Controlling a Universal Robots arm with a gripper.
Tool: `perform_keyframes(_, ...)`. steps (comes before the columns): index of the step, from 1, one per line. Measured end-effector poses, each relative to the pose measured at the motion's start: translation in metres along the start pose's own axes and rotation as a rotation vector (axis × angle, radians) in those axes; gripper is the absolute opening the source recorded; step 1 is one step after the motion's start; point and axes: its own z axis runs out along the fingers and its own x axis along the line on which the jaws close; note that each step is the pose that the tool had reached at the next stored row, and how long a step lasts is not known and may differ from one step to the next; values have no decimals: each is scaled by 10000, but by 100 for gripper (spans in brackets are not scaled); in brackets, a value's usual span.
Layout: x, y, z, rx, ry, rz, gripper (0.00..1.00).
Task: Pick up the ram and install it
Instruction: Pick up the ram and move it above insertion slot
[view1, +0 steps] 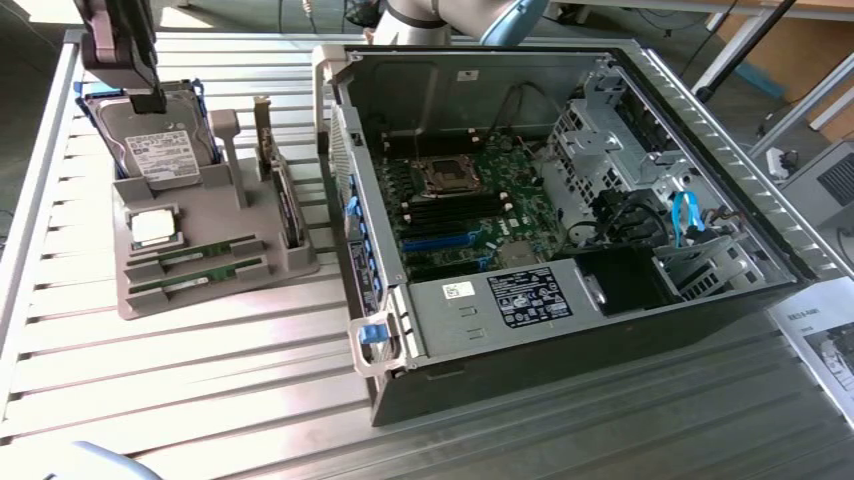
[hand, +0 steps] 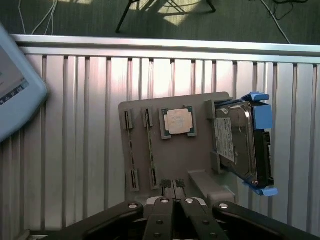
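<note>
Ram here means two like sticks, both seated on edge in parallel slots of a grey holder (view1: 274, 265) on the slatted metal worktop (view1: 200, 380). The first ram stick (view1: 207, 253) lies next to a square silver processor (view1: 154, 228). The second ram stick (view1: 194, 280) lies just beyond it, at the holder's outer edge. Each is a long, narrow green board with small dark chips, gripped at both ends by the slot's grey clips. In the wrist view they show as thin lines, the first (hand: 151, 150) beside the processor (hand: 178, 121) and the second (hand: 131, 150) farther out.

The tool (view1: 147, 95) hangs at the exterior view's upper left, pointing down over the holder's end where a labelled hard drive (view1: 160, 145) stands propped in blue brackets. It is well apart from both sticks. In the wrist view the tool (hand: 173, 186) has its fingers (hand: 165, 200) pressed together with nothing between them, above the holder's edge. Part of the arm (view1: 454, 15) shows behind the open computer case (view1: 694, 130), which lies on its side to the exterior view's right of the holder, with its motherboard (view1: 461, 205) exposed.
</note>
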Motion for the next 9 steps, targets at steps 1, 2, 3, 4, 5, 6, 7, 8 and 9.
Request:
perform_keyframes(1, 0, 0, 0, -2, 3, -81, 11)
perform_keyframes(2, 0, 0, 0, -4, 6, -148, 11)
perform_keyframes(3, 0, 0, 0, -4, 8, -177, 11)
perform_keyframes(4, 0, 0, 0, -5, 8, -181, 11)
perform_keyframes(5, 0, 0, 0, -5, 9, -182, 11)
perform_keyframes(6, 0, 0, 0, -4, 8, -182, 11)
perform_keyframes(7, 0, 0, 0, -5, 8, -182, 11)
perform_keyframes(8, 0, 0, 0, -5, 8, -182, 11)
perform_keyframes(9, 0, 0, 0, -5, 8, -182, 11)
